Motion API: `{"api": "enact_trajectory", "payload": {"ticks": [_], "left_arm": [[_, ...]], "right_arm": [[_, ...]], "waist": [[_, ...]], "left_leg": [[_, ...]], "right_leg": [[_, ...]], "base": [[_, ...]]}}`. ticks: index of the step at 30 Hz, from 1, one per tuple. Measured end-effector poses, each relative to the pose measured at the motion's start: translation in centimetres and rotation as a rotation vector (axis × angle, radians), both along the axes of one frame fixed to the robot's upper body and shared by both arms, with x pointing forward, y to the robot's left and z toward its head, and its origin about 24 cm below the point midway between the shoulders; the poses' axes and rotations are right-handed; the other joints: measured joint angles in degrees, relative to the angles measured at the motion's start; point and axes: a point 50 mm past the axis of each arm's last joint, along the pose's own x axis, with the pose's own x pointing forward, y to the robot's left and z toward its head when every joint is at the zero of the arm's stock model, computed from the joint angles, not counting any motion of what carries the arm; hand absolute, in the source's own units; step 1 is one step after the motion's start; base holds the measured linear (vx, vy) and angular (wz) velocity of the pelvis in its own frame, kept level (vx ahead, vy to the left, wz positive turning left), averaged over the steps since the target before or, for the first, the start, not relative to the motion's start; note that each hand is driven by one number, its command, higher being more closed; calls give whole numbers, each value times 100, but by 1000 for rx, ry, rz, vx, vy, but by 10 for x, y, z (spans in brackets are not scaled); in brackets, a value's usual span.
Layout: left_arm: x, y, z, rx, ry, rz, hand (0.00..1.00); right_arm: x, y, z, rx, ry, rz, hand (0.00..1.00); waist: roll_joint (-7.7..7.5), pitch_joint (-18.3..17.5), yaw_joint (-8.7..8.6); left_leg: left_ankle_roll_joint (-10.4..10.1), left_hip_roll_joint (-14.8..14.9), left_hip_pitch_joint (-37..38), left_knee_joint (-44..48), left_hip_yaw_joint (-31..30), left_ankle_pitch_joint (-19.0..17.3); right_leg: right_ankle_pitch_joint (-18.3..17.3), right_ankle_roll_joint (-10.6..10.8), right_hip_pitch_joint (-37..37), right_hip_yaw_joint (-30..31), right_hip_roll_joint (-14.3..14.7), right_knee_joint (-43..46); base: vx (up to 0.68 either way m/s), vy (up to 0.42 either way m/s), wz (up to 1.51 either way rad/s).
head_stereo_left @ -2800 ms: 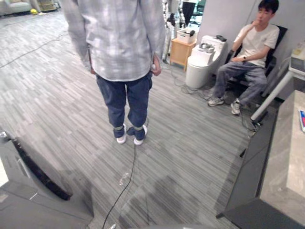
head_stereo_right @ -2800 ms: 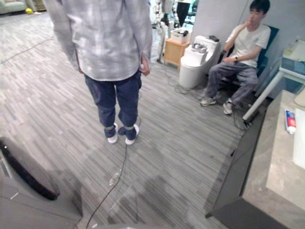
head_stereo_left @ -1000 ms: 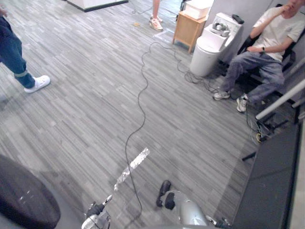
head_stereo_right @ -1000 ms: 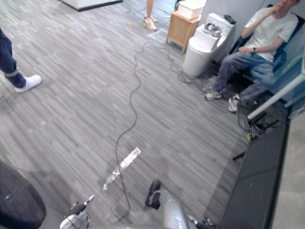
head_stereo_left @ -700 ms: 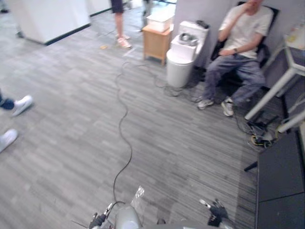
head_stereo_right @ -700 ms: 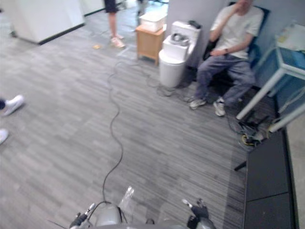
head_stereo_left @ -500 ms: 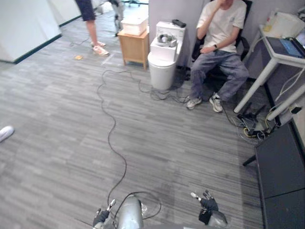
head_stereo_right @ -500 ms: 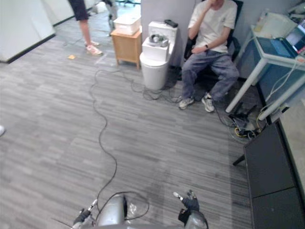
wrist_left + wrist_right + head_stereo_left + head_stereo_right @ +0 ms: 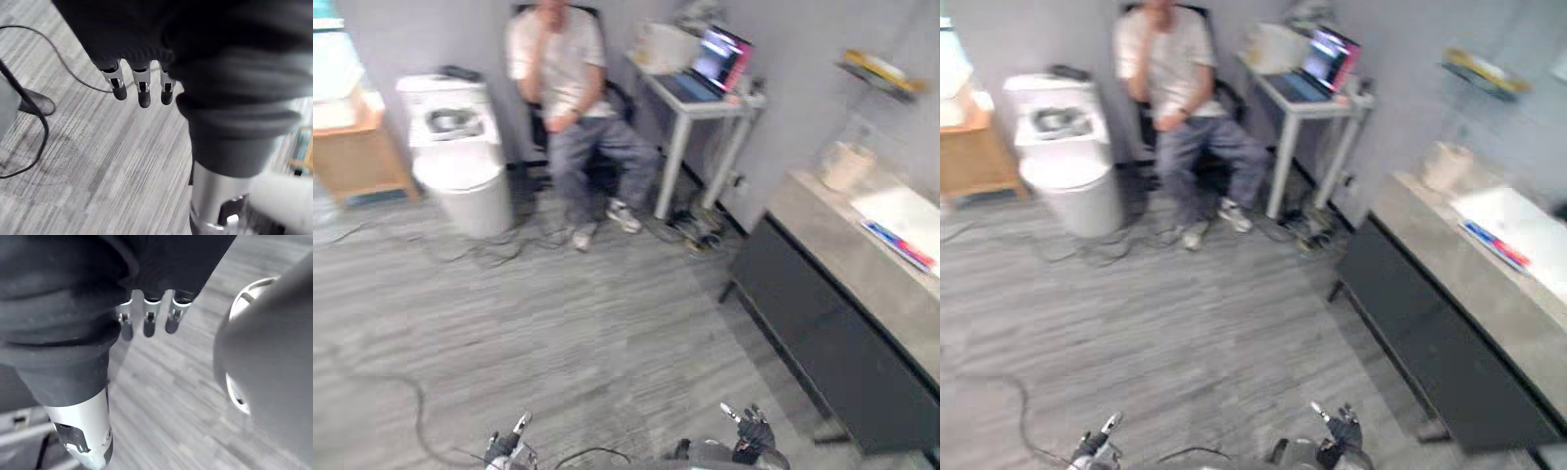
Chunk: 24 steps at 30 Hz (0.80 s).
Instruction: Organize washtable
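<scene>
Head views look down on a grey striped floor (image 9: 558, 333). The left robot hand (image 9: 505, 448) and right robot hand (image 9: 751, 432) both sit low at the near edge of the head views, over the floor and well apart from the washstand. Each wrist view shows its own fingers (image 9: 139, 90) (image 9: 149, 319) hanging straight and relaxed above bare floor, grasping nothing. The grey stone tabletop (image 9: 847, 257) stands to the robot's right on a dark cabinet (image 9: 808, 338). On it are a pale cup (image 9: 847, 164) at the far end, a white sink (image 9: 906, 208) beyond the middle (could be a tray; too blurred to tell), and a red-and-blue tube (image 9: 899, 245) lying flat just beside the sink's near edge. A wall shelf (image 9: 876, 70) above carries something yellow. A person (image 9: 570, 69) sits on a chair by the far wall, between a white toilet (image 9: 460, 166) and a white desk (image 9: 690, 98) with an open laptop (image 9: 710, 64).
</scene>
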Motion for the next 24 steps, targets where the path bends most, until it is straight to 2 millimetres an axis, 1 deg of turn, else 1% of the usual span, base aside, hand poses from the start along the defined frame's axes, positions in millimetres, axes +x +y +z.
{"api": "enact_trajectory", "payload": {"ticks": [1, 2, 3, 4, 5, 6, 7, 8, 9, 10, 11, 12, 13, 14, 15, 16, 17, 18, 19, 20, 21, 22, 23, 24], "left_arm": [[4, -3, -1, -10, -1, -7, 0], [6, -5, -1, -17, 5, -21, 0], [6, -9, -3, -25, 12, -33, 0], [6, -14, -4, -34, 16, -50, 0], [6, -17, -5, -40, 20, -61, 0], [9, -22, -5, -49, 12, -78, 0], [13, -29, -4, -60, -11, -76, 0], [14, -32, -4, -68, -19, -74, 0], [13, -39, -5, -92, -25, -72, 0], [10, -40, -6, -103, -23, -60, 0], [5, -39, -7, -103, -15, -51, 0], [4, -33, -5, -79, -30, -36, 0], [0, -27, -5, -67, -24, -26, 0], [-3, -26, -5, -66, -19, -23, 0], [-10, -29, -7, -77, -9, -6, 0], [-13, -30, -8, -81, -3, -1, 0], [-17, -32, -9, -91, 4, 8, 0], [-18, -34, -9, -95, 5, 8, 0], [-18, -35, -9, -95, 5, 1, 0], [-16, -36, -9, -96, 2, -11, 0], [-15, -38, -9, -97, -2, -17, 0], [-17, -38, -9, -98, 1, -15, 0], [-18, -35, -9, -90, 4, -15, 0], [-19, -27, -8, -64, 4, -20, 0]], "right_arm": [[-1, -2, -1, -1, 9, -13, 0], [-6, -4, -2, 0, 26, -31, 0], [-15, -4, -5, 12, 50, -64, 0], [-21, -8, -5, 11, 58, -111, 0], [-22, -10, -5, 6, 58, -113, 0], [-22, -13, -4, -4, 56, -105, 0], [-23, -14, -3, -17, 50, -94, 0], [-23, -16, -2, -23, 47, -89, 0], [-20, -19, 0, -38, 37, -70, 0], [-19, -20, 0, -43, 37, -50, 0], [-19, -18, 0, -39, 39, -46, 0], [-16, -14, -1, -31, 41, -36, 0], [-16, -12, -2, -25, 51, -31, 0], [-16, -11, -3, -23, 52, -31, 0], [-12, -11, -2, -25, 41, -28, 0], [-8, -10, -1, -24, 33, -26, 0], [-4, -11, 0, -28, 21, -24, 0], [-3, -12, 1, -31, 14, -23, 0], [-3, -12, 1, -33, 12, -23, 0], [-6, -12, 0, -33, 18, -23, 0], [-10, -11, -1, -34, 29, -14, 0], [-12, -11, -1, -36, 35, -10, 0], [-17, -8, -2, -28, 49, -6, 0], [-24, 0, -5, -7, 66, 1, 0]], "waist": [[41, 27, -15], [57, 44, -56], [37, 46, -126], [36, 38, -170], [129, 46, -199], [211, 14, -224], [349, -27, -207], [455, -30, -158], [583, -1, -89], [606, 28, 14], [553, 71, 69], [404, 151, 79], [321, 161, 94], [293, 169, 87], [256, 196, 120], [291, 201, 125], [314, 195, 125], [321, 198, 136], [323, 197, 144], [349, 196, 143], [403, 201, 141], [400, 194, 159], [331, 135, 172], [126, -11, 156]], "left_leg": [[-54, -48, 120, -131, 315, 28], [-113, -93, 220, -206, 438, 49], [-188, -157, 378, -251, 482, 68], [-383, -94, 641, -117, 460, 45], [-486, 98, 680, 168, 435, 7], [-559, 561, 499, 1195, 212, -37], [-450, 1135, 87, 2539, -186, 89], [-244, 1422, -149, 3172, -458, 211], [58, 1770, -592, 4217, -1033, 328], [70, 1830, -959, 4882, -1605, 307], [47, 1799, -1099, 5064, -1804, 293], [45, 1684, -1333, 5158, -2122, 290], [43, 1556, -1568, 4977, -2420, 289], [39, 1484, -1640, 4778, -2500, 286], [-10, 1313, -1774, 4176, -2731, 254], [-12, 1197, -1813, 3809, -2885, 252], [-17, 909, -1869, 2920, -3265, 252], [-31, 695, -1903, 2335, -3526, 259], [-73, 472, -1940, 1757, -3790, 284], [-177, 265, -1981, 1125, -4068, 351], [-310, 151, -2021, 676, -4165, 573], [-357, 114, -1975, 676, -4150, 915], [-231, -50, -1886, 672, -3980, 990], [-76, -216, -1873, 658, -3772, 889]], "right_leg": [[213, -246, -15, -555, 156, -695], [406, -443, 31, -840, 256, -1084], [653, -725, 119, -882, 283, -1241], [779, -1020, 261, -767, 351, -1167], [705, -925, 366, -703, 469, -1139], [557, -813, 565, -554, 727, -1252], [514, -810, 773, -437, 1079, -1516], [495, -841, 872, -359, 1259, -1636], [426, -920, 1033, -88, 1562, -1760], [338, -1014, 1200, 210, 1700, -1792], [272, -1048, 1310, 353, 1717, -1796], [191, -1019, 1567, 672, 1716, -1840], [219, -881, 1795, 911, 1693, -1912], [215, -848, 1879, 1105, 1690, -1934], [217, -789, 2005, 1437, 1672, -1982], [222, -749, 2051, 1591, 1656, -2017], [214, -653, 2115, 1928, 1568, -2036], [203, -561, 2158, 2137, 1485, -2033], [191, -462, 2209, 2310, 1378, -2042], [137, -291, 2242, 2499, 1256, -2025], [40, -110, 2295, 2626, 1159, -1978], [-12, -14, 2339, 2734, 1090, -1931], [-81, 147, 2378, 2875, 912, -1918], [-16, 272, 2322, 2972, 708, -1959]], "base": [[302, 32, -161], [388, 28, -132], [372, -18, -103], [386, -39, -86], [372, -75, -82], [322, -135, -70], [313, -173, -69], [300, -203, -92], [305, -130, -124], [318, -80, -129], [346, -20, -129], [343, 3, -114], [338, 25, -117], [371, 120, -138], [245, 110, -123], [328, 244, -151], [211, 207, -122], [320, 326, -125], [275, 310, -100], [310, 411, -87], [256, 376, -72], [271, 402, -58], [305, 344, -46], [380, 388, -53]]}}
